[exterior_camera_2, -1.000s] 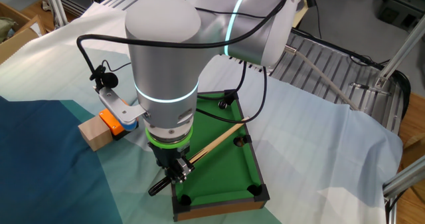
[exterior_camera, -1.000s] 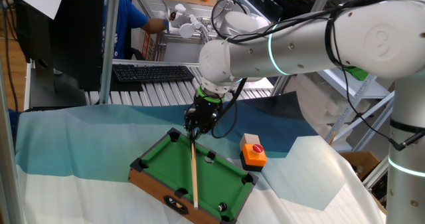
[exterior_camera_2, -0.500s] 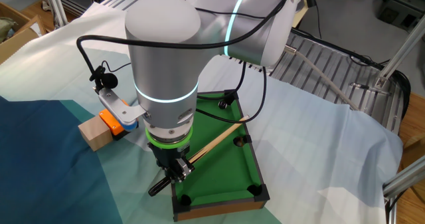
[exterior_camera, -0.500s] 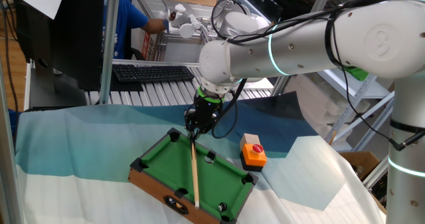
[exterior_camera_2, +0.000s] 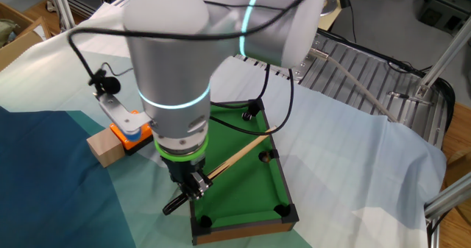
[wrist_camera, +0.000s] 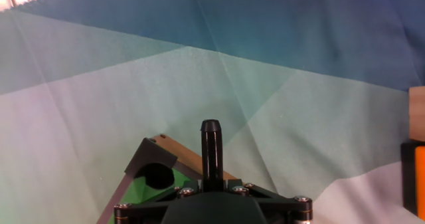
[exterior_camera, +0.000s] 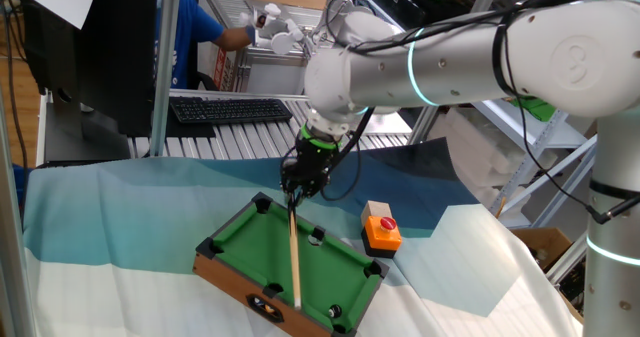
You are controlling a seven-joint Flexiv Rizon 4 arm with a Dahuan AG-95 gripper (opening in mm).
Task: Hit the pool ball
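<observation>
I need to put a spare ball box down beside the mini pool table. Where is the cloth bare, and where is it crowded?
The cloth is bare left of the pool table, toward the keyboard, and to the right beyond the orange button box. It is crowded at the table's far end, where the pincer holds the cue stick, and between table and button box.

Pool ball (exterior_camera: 335, 310): tiny, round, dark with pale glint. Rests on green felt near corner of small pool table closest to one fixed camera, just beside black corner pocket. Lies apart from cue tip. Not made out in other views.
</observation>
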